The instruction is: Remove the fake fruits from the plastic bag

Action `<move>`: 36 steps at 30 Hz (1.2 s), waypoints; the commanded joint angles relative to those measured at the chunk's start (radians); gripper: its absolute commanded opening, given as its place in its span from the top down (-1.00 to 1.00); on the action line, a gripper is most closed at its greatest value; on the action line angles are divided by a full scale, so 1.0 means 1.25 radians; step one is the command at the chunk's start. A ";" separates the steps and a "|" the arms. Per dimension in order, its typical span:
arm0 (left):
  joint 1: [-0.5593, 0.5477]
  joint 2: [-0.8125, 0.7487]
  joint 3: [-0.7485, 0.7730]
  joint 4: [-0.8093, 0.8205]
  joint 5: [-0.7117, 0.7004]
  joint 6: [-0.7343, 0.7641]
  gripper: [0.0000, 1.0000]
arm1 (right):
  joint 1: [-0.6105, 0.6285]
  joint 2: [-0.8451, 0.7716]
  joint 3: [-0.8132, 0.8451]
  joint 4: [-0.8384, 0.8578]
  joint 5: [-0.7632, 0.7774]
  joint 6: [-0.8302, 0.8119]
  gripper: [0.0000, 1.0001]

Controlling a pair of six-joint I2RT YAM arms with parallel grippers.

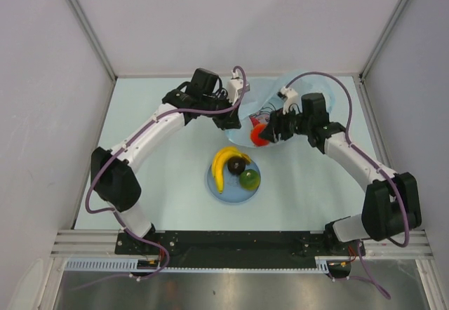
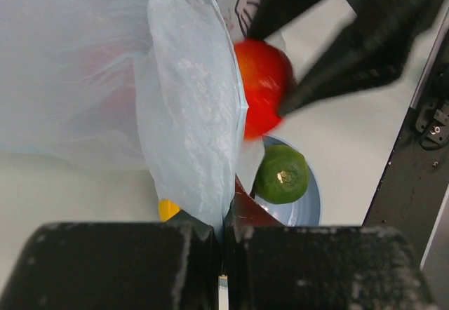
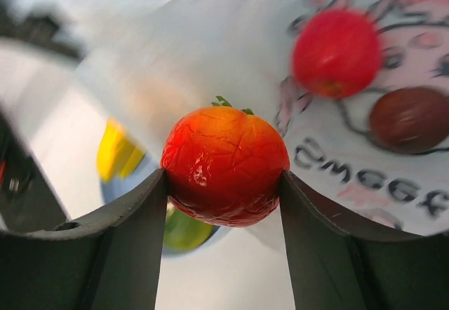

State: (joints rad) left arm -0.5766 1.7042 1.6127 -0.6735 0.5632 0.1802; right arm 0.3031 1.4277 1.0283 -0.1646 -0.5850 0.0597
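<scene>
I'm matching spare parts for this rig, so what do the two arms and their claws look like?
Both the left arm and right arm have white links joined by chunky black joint housings. A purple cable loops along each. The left claw and right claw have matte black fingers; the left's show pale scuff specks.

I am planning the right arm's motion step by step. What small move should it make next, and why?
Probably carry the red-orange fruit across to the blue plate. The right gripper has it between both fingers at the mouth of the plastic bag, whose edge the left gripper pinches, and the plate holds the banana and green fruit.
</scene>
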 commanded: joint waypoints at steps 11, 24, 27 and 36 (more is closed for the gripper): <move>-0.004 -0.011 0.020 0.015 -0.019 -0.012 1.00 | 0.311 -0.206 -0.105 -0.200 0.019 -0.461 0.23; -0.004 -0.037 -0.018 0.031 -0.001 -0.025 1.00 | 0.439 -0.073 -0.110 -0.032 0.073 -0.568 0.17; -0.004 -0.044 -0.022 0.033 -0.003 -0.024 1.00 | 0.446 -0.055 -0.111 0.006 0.090 -0.563 0.20; -0.004 -0.063 -0.045 0.027 -0.004 -0.017 1.00 | 0.452 0.030 -0.118 0.094 0.118 -0.609 0.10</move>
State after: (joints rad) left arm -0.5766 1.6779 1.5684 -0.6594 0.5358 0.1585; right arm 0.8627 1.4349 0.8818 -0.1368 -0.4702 -0.6491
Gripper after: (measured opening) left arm 0.005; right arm 0.622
